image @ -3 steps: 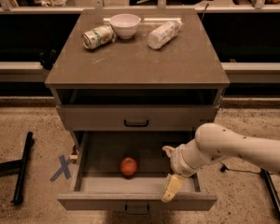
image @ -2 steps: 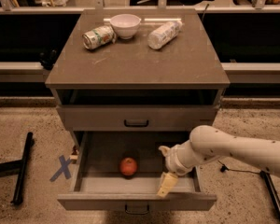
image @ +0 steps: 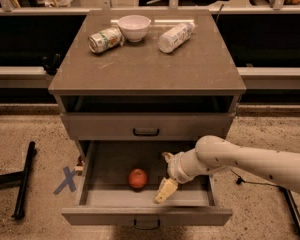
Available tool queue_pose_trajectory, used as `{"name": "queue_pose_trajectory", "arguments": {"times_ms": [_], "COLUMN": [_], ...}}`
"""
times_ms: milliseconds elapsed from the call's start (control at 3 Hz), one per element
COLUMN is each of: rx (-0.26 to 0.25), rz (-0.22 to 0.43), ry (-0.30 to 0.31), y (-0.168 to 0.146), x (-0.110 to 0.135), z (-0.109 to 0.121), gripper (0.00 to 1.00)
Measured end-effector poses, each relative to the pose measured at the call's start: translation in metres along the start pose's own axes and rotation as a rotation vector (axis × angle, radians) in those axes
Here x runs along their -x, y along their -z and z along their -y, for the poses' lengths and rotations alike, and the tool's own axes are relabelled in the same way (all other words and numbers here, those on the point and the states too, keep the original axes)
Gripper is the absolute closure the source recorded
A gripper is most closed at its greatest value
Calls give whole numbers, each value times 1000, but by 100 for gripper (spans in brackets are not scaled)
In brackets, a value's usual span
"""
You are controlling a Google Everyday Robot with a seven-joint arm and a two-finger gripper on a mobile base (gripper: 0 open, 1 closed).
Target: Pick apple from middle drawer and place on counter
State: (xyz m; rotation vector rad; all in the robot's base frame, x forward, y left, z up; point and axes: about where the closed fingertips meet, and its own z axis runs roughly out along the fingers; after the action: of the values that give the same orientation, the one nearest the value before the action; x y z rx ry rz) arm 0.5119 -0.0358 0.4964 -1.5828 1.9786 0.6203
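Observation:
The red-orange apple (image: 137,178) lies on the floor of the pulled-out middle drawer (image: 147,216), left of centre. My gripper (image: 163,174) reaches into the drawer from the right, just right of the apple and not touching it. Its jaws stand open: one pale finger (image: 163,190) points toward the drawer's front, the other sits toward the back. The gripper holds nothing. The counter (image: 150,66) is the grey-brown top slab of the cabinet, above the drawers.
On the counter's far part lie a can (image: 105,39) on its side, a white bowl (image: 134,27) and a tipped white bottle (image: 175,36). A closed drawer front (image: 146,126) sits above the open one. A black stand (image: 22,181) and a blue X mark (image: 67,180) are on the floor at left.
My gripper has moved left inside the drawer, closer to the apple. The apple and the drawer have not moved.

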Motion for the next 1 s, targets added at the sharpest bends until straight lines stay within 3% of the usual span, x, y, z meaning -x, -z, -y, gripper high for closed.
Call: {"name": "queue_pose_trajectory", "arguments": {"times_ms": [333, 1000], "rx": [3, 2], "rz": [59, 111], "ry": [18, 24], "y": [-20, -64], "x": [21, 28], "z": [5, 17], "gripper": [0, 0]}}
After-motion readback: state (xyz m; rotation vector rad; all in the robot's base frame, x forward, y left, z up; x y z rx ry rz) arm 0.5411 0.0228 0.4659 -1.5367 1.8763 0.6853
